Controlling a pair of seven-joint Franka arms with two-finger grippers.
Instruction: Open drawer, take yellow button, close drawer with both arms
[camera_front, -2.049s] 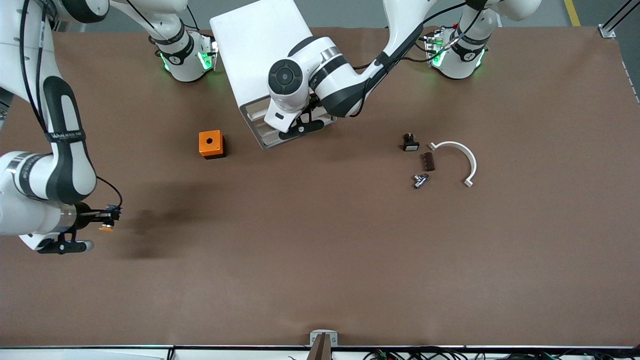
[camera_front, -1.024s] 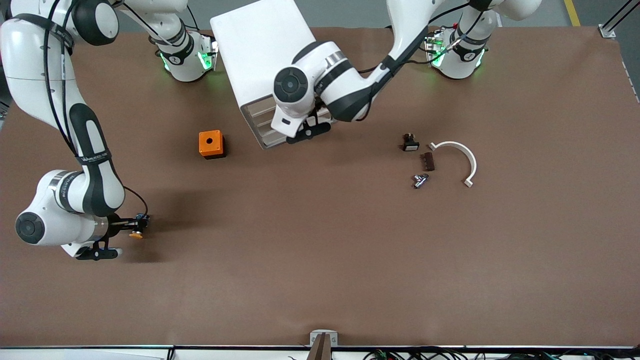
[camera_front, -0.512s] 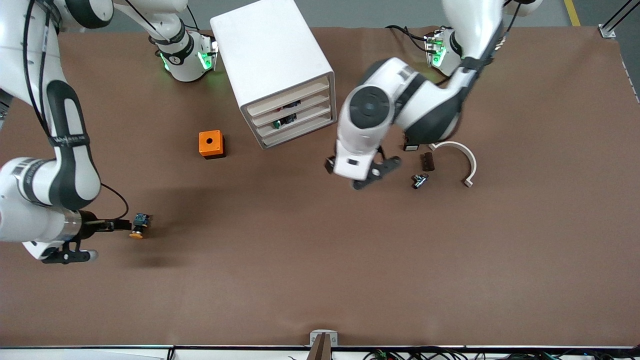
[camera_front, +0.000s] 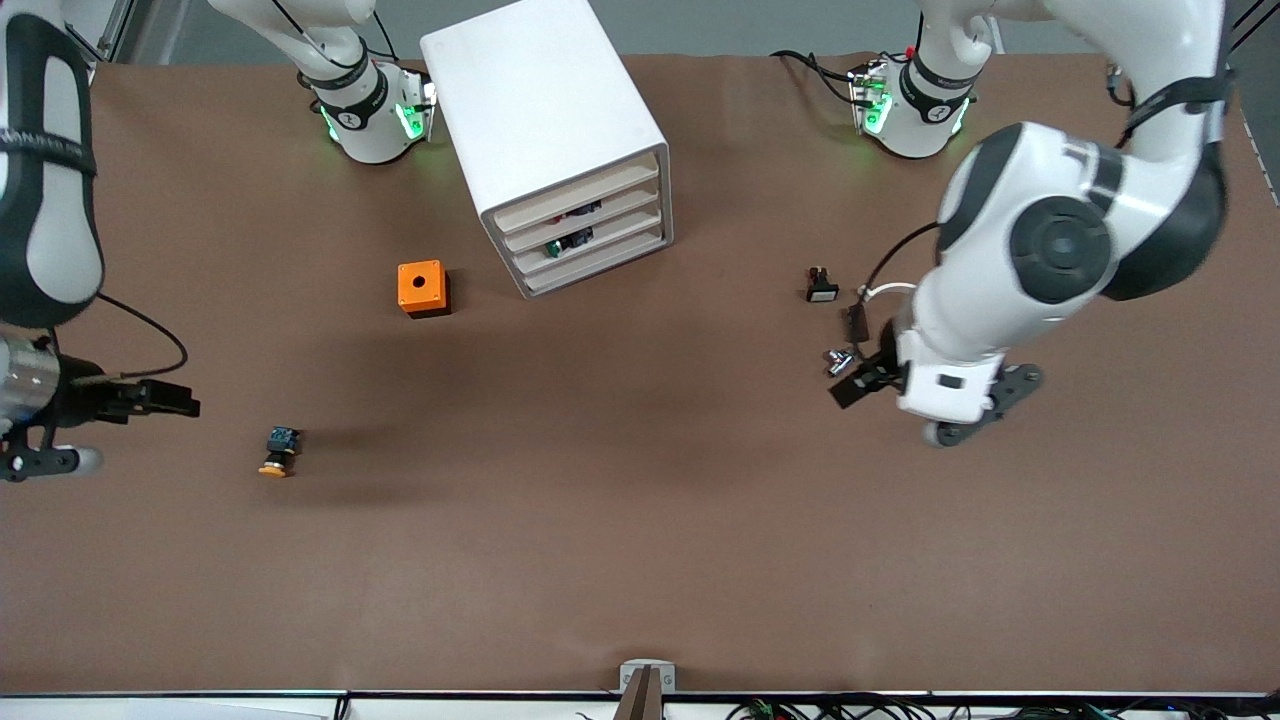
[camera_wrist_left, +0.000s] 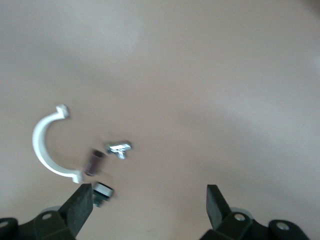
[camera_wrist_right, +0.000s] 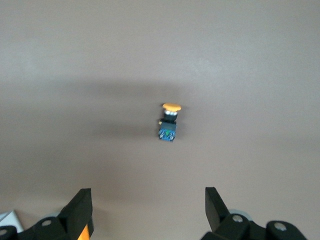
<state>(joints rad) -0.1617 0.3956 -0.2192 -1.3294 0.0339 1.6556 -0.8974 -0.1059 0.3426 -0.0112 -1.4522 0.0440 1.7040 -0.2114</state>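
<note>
The white cabinet (camera_front: 530, 100) stands between the arm bases. Its uppermost drawer (camera_front: 578, 192) is pushed in flush with the two below it. The orange-capped button (camera_front: 279, 451) lies on its side on the table toward the right arm's end, nearer the front camera than the orange cube. It also shows in the right wrist view (camera_wrist_right: 169, 122). My right gripper (camera_front: 172, 400) is open and empty, a little apart from the button (camera_wrist_right: 145, 210). My left gripper (camera_front: 862, 384) is open and empty over the table beside the small parts (camera_wrist_left: 149, 207).
An orange cube with a hole (camera_front: 422, 288) sits beside the cabinet. Toward the left arm's end lie a white-capped button (camera_front: 820, 286), a brown piece (camera_front: 856, 322), a silver part (camera_front: 838, 360) and a white curved clamp (camera_wrist_left: 42, 145). Small parts show in the lower drawers (camera_front: 568, 240).
The left arm pushed the drawer in, then swung away to over the small parts. The right gripper set the button on the table, opened and drew back.
</note>
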